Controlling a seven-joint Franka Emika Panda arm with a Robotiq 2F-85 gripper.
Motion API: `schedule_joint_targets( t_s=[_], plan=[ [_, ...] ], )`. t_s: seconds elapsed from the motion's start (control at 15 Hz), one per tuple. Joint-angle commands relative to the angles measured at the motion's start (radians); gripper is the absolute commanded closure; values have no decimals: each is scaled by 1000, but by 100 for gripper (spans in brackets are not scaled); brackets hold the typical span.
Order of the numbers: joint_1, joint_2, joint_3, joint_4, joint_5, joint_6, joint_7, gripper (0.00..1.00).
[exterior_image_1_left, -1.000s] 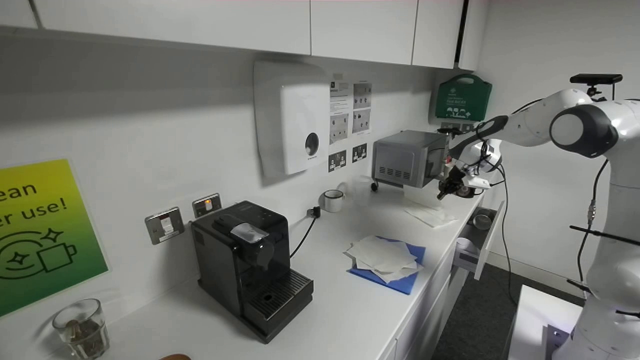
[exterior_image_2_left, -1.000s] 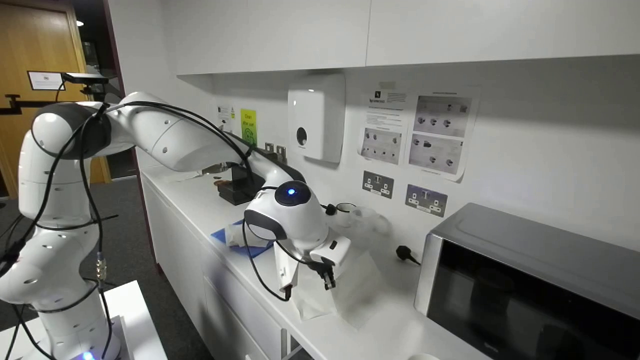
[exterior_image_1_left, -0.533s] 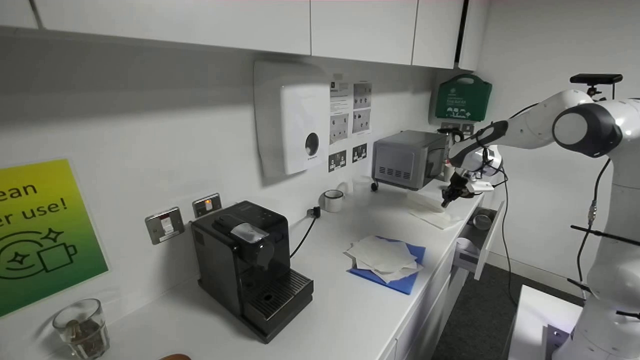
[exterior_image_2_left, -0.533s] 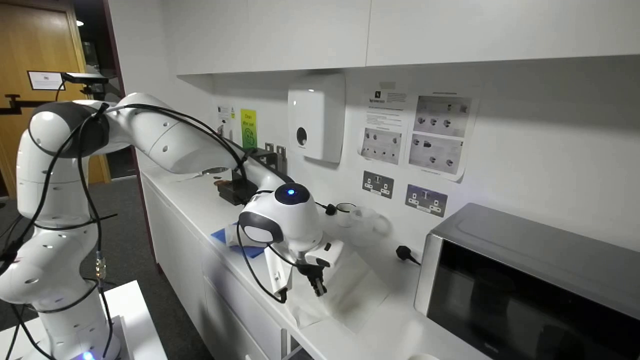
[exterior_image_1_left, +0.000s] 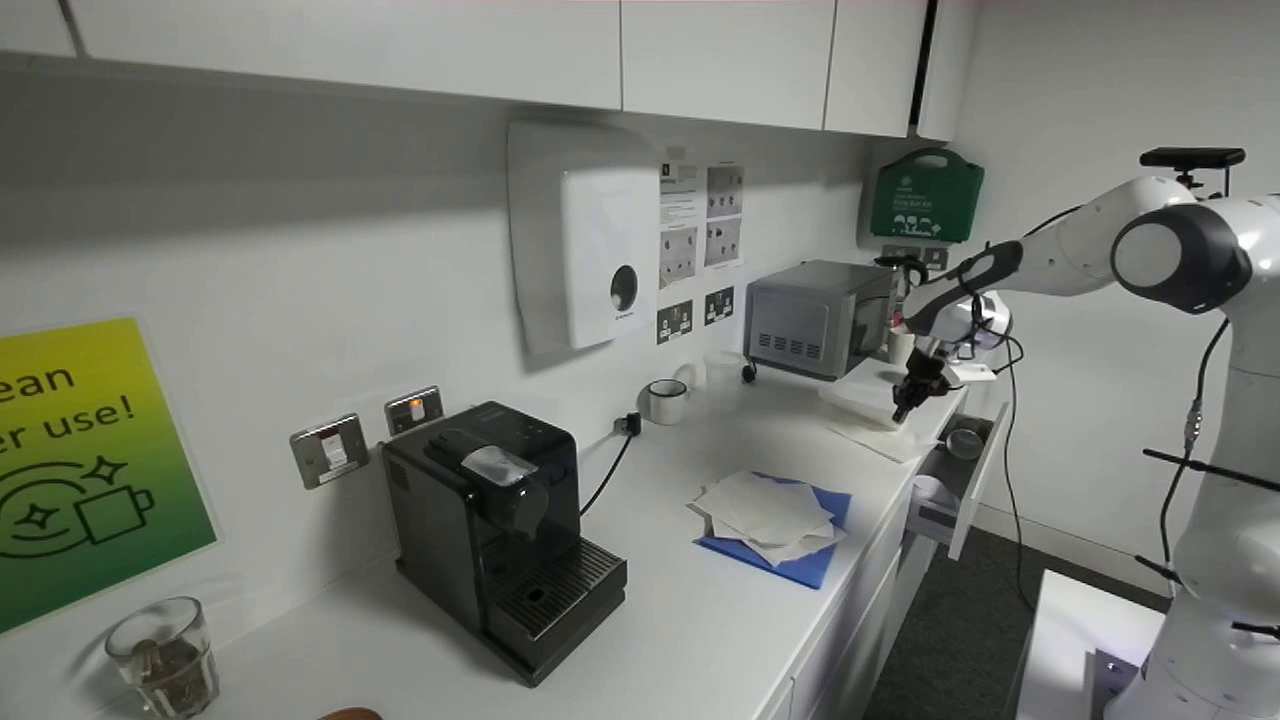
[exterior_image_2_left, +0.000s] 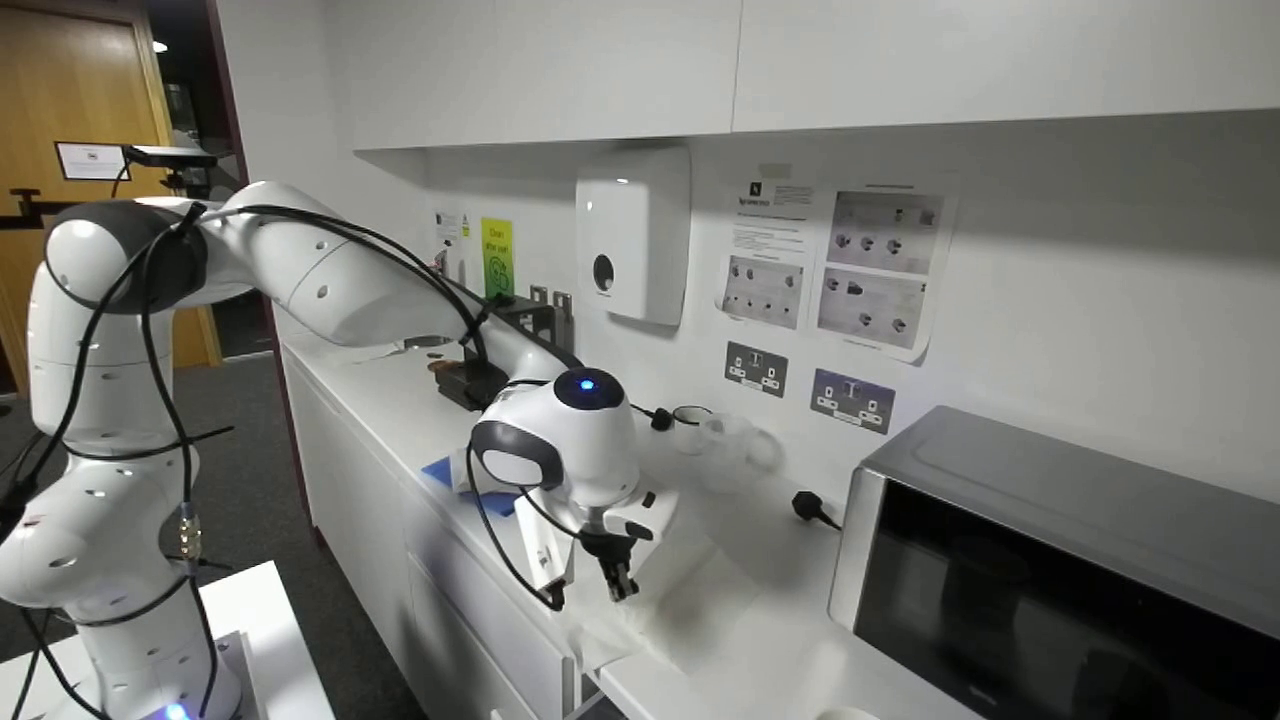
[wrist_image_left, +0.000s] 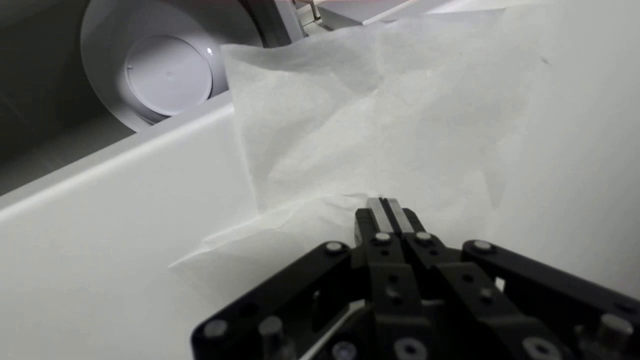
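My gripper is low over the white counter, with its fingers together and a raised fold of a thin white paper sheet at the tips. The fold looks pinched there, though the fingers hide the exact contact. Beyond the fold, the sheet spreads over the counter, and one corner reaches the front edge above an open drawer. In both exterior views the gripper points down, and the paper slopes from it to the counter. The gripper stands near the counter's front edge, left of the microwave.
The open drawer holds a round white dish. A microwave stands behind on the counter. Further along are a blue cloth under white sheets, a mug, a clear container and a black coffee machine.
My gripper has moved lower and toward the counter's front edge. The paper that hung upright from it has shifted with it and now lies flatter, its corner nearer the drawer.
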Motion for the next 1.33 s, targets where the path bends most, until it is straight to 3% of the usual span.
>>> schedule_joint_targets(
  t_s=[0.0,0.6,1.27],
  plan=[
    [-8,-27,-8,-10,-27,-41,6,65],
    [-5,-48,-15,-29,-30,-37,16,1],
    [25,-303,-51,-196,-87,-2,66,0]
  ],
)
